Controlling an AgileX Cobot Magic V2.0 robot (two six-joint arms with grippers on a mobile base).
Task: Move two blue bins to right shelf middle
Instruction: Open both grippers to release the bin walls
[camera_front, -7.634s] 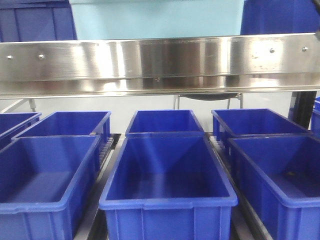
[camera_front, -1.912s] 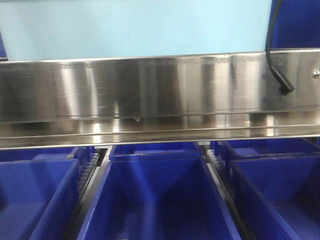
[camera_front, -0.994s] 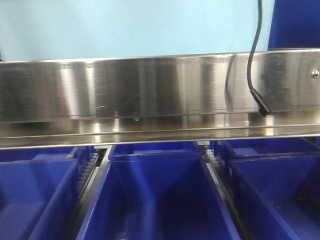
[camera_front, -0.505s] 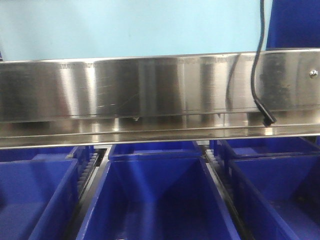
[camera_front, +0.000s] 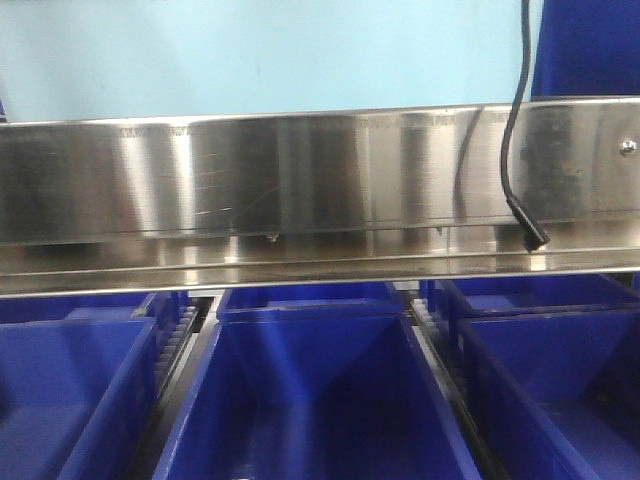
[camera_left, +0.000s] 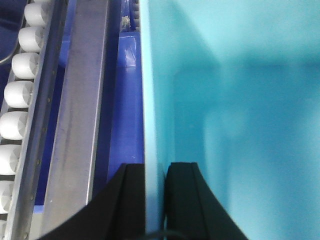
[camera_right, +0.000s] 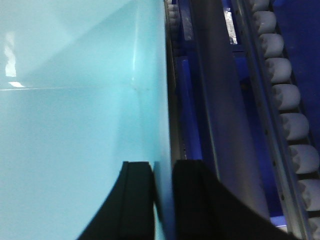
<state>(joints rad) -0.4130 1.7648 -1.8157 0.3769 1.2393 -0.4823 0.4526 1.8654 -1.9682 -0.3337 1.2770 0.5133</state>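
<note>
A pale aqua blue bin (camera_front: 270, 55) fills the top of the front view, above the steel shelf rail. My left gripper (camera_left: 156, 170) is shut on the bin's left wall, one black finger outside and one inside the aqua interior (camera_left: 235, 100). My right gripper (camera_right: 162, 167) is shut on the opposite wall of the same bin (camera_right: 75, 100), gripping it the same way. I see only one pale bin surface; whether a second one is nested in it cannot be told.
A shiny steel shelf rail (camera_front: 300, 180) crosses the front view. Below it stand royal-blue bins (camera_front: 310, 400) in rows. A black cable (camera_front: 515, 150) hangs at the right. White rollers (camera_left: 20, 95) (camera_right: 285, 95) line the shelf tracks beside the bin.
Since the oldest frame the view has closed in on the shelf and the aqua bin fills more of the top. The black cable dropped lower; little differs over the last half second.
</note>
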